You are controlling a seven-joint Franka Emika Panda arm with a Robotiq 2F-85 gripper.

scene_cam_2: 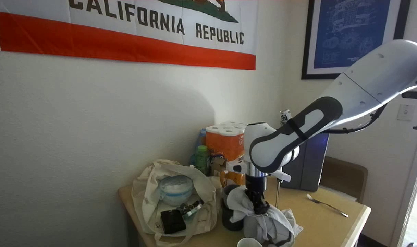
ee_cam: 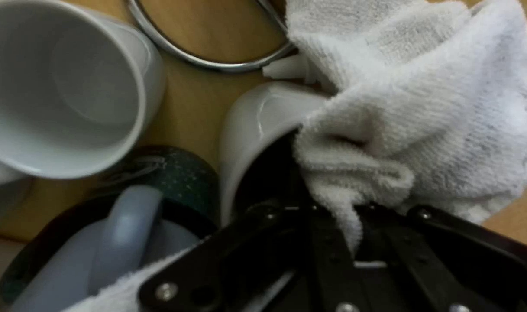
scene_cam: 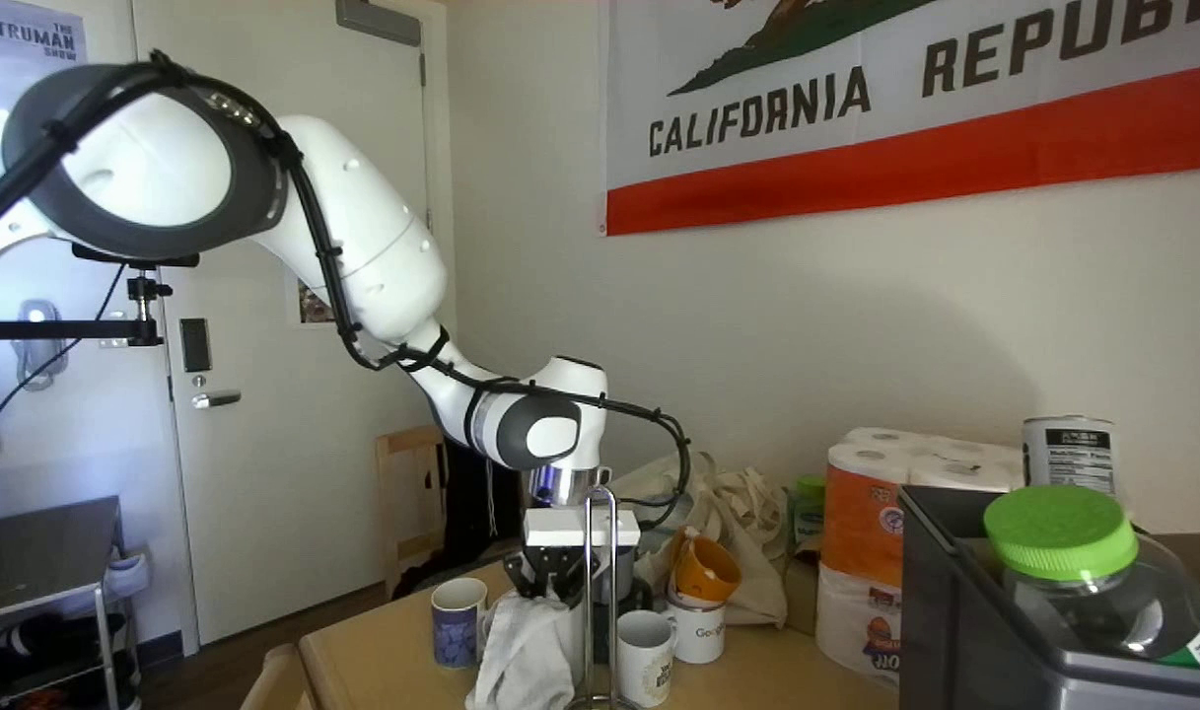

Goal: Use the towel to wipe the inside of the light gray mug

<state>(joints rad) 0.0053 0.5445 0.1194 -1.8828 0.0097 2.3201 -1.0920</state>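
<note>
Altogether, we counted seven mugs on the light wooden table (scene_cam_2: 326,224). One was the light gray ceramic mug (ee_cam: 244,121), with two black fingers (scene_cam_2: 260,207) at its mouth. We saw these fingers drawn close together, pinching one white terry-cloth towel (ee_cam: 423,112) whose folds covered part of that mouth and hung down outside it; their ends were hidden, so how far the cloth reached inside, we could not tell. Just beside the gray mug we found one dark green speckled mug (ee_cam: 187,175) with one pale blue-gray mug (ee_cam: 116,242) set into it, and one round-based metal wire stand (ee_cam: 227,66). Near these we noted one white lettered mug (scene_cam: 645,661), one white mug marked Google (scene_cam: 698,636) with one tilted orange mug (scene_cam: 706,570) on top, and one blue-patterned mug (scene_cam: 454,631) near the towel. Well apart from the mugs, in an exterior view, we saw one silver metal fork (scene_cam_2: 326,204) lying on the table. We also counted one cream canvas bag (scene_cam_2: 144,202) holding one round translucent container (scene_cam_2: 175,190), near that bag one green-capped bottle (scene_cam_2: 202,161), and one dark gray plastic bin (scene_cam: 964,621) holding one clear jar (scene_cam: 1073,611) with a bright green lid.
</note>
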